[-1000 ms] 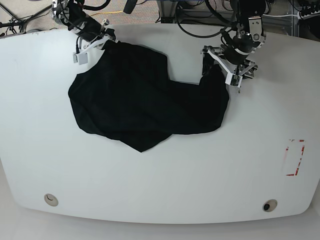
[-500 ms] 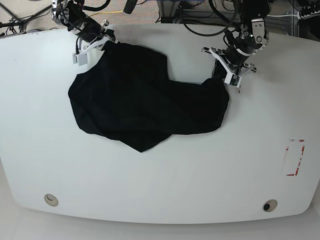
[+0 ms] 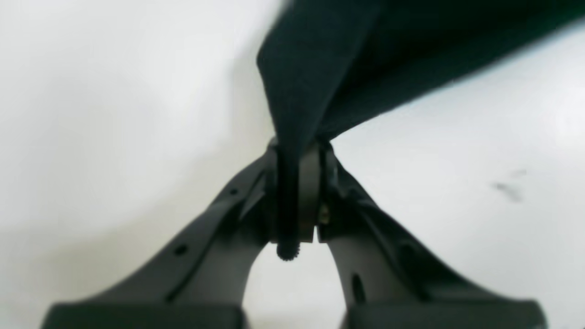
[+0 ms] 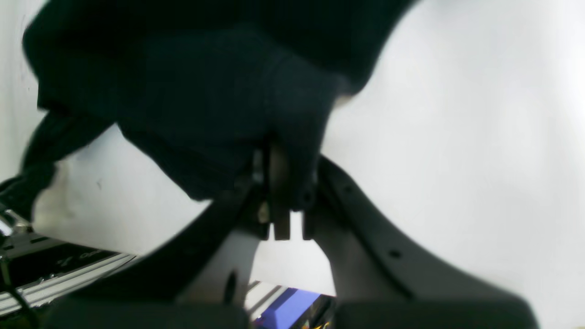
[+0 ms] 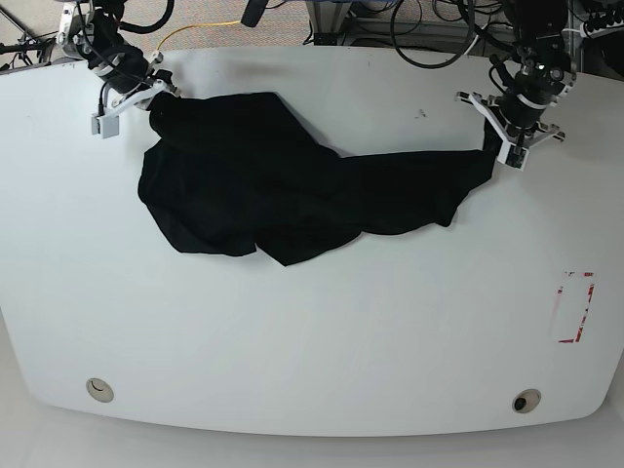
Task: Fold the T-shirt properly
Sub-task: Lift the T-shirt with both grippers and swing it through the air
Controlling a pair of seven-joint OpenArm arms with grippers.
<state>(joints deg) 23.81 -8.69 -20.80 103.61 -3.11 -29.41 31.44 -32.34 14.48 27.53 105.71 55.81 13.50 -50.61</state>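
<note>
Across a white table (image 5: 312,331) with rounded corners — black T-shirt (image 5: 292,190) stretched wide along the far half, pinched at each end. Left gripper (image 3: 297,192) clamped on one edge, right gripper (image 4: 283,183) clamped on a bunched edge. Red-marked patch (image 5: 574,307) near the side edge; cables (image 5: 409,29) behind — two round holes (image 5: 98,390) in front.

I am working in a robotics lab. I am reaching over a broad white table (image 5: 312,331) with rounded corners and two round ports (image 5: 98,390) near its front edge. Black cables (image 5: 429,39) are looping behind the table's far edge, beside metal framing (image 5: 331,19). A red-marked rectangle (image 5: 573,307) is showing on the tabletop at one side.
</note>
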